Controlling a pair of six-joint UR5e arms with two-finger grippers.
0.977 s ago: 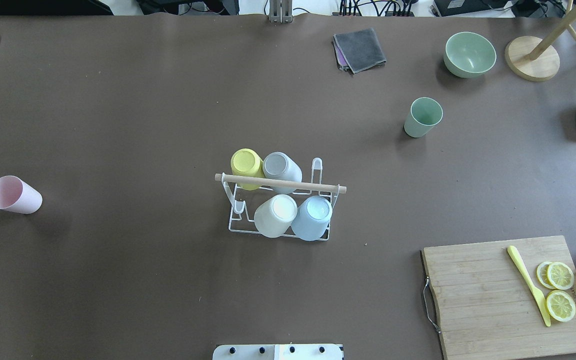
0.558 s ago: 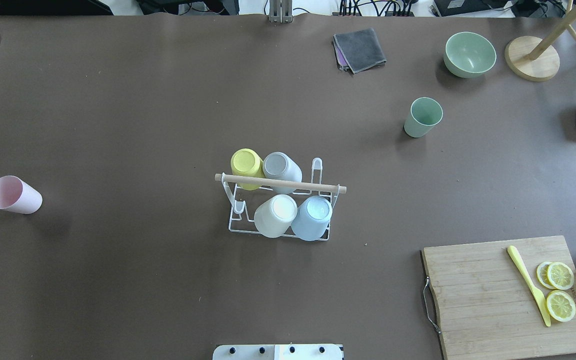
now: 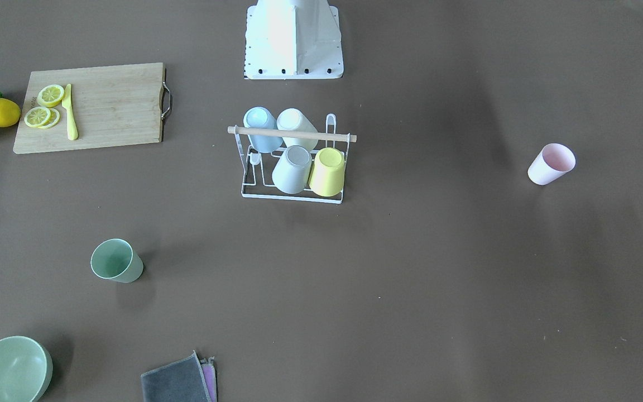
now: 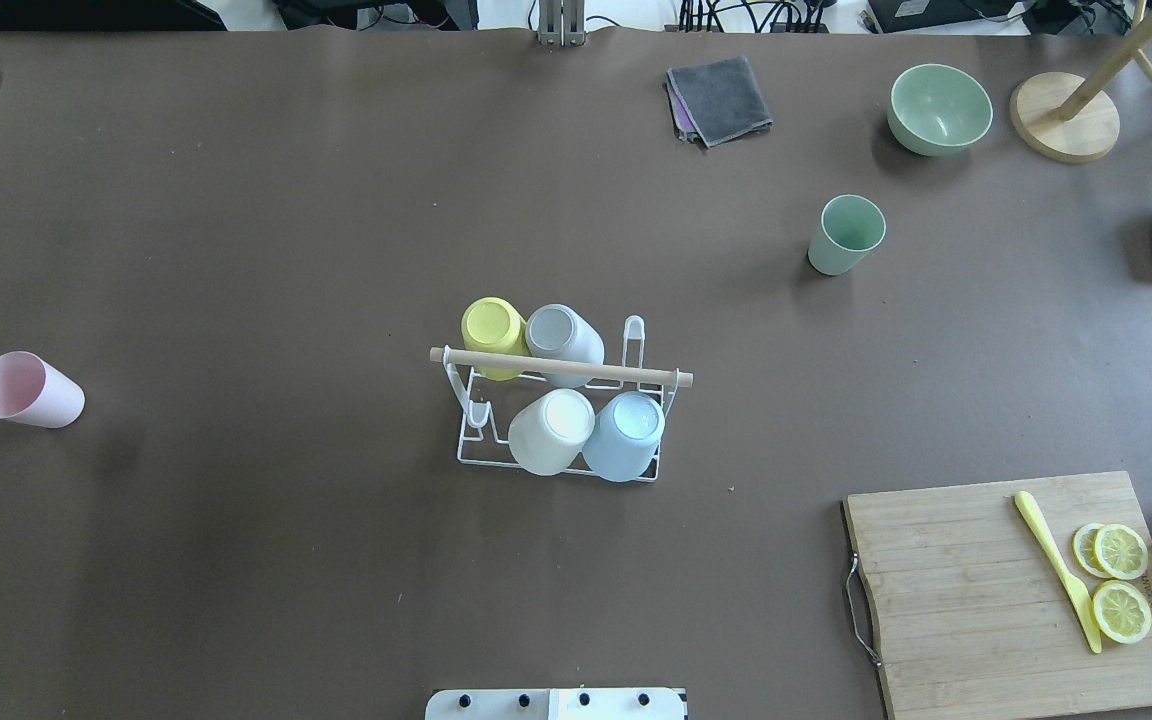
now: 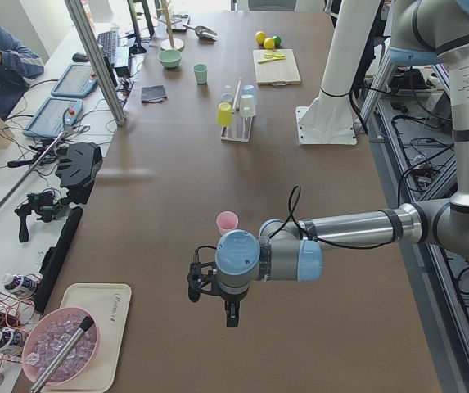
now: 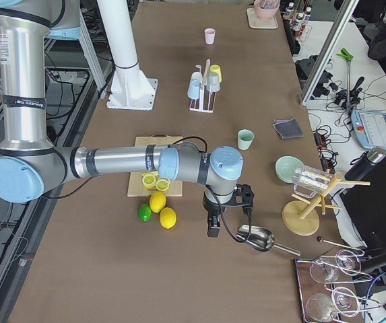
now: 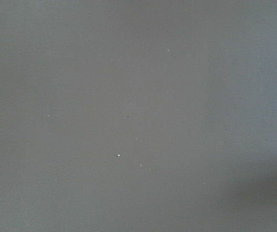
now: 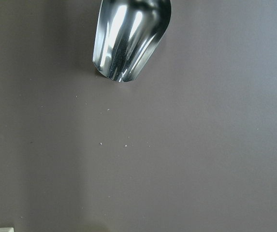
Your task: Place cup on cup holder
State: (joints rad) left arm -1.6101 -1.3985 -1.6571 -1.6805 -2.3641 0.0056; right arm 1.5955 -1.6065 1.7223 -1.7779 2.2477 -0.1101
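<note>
Exterior left shows the left tool point(image 5: 231, 311) hanging fingers-down over the brown desk point(image 5: 177, 164) near its left end; I cannot tell from here whether it is open or closed. Its wrist view holds only matte brown desk surface flecked with pale specks. The pink cup point(image 4: 26, 390) stands mouth-up near that tool, close to the left edge.

The right tool point(image 6: 213, 227) hangs over the desk's right end, its state likewise impossible to tell. A metal scoop point(image 8: 128, 38) lies just beside it. A wooden cutting board point(image 4: 1026, 590) carrying lemon slices point(image 4: 1121, 580) and a yellow knife point(image 4: 1056, 570) sits in the right corner at the robot's edge.

The cup holder point(image 4: 561, 368) stands mid-desk, with four cups upside down on its prongs. The green cup point(image 4: 844, 235) stands mouth-up toward the far edge, right of centre, near a green bowl point(image 4: 939, 108) and a folded grey cloth point(image 4: 721, 98).

Beyond the far edge runs a workbench point(image 5: 54, 106) with tablets and cables.
</note>
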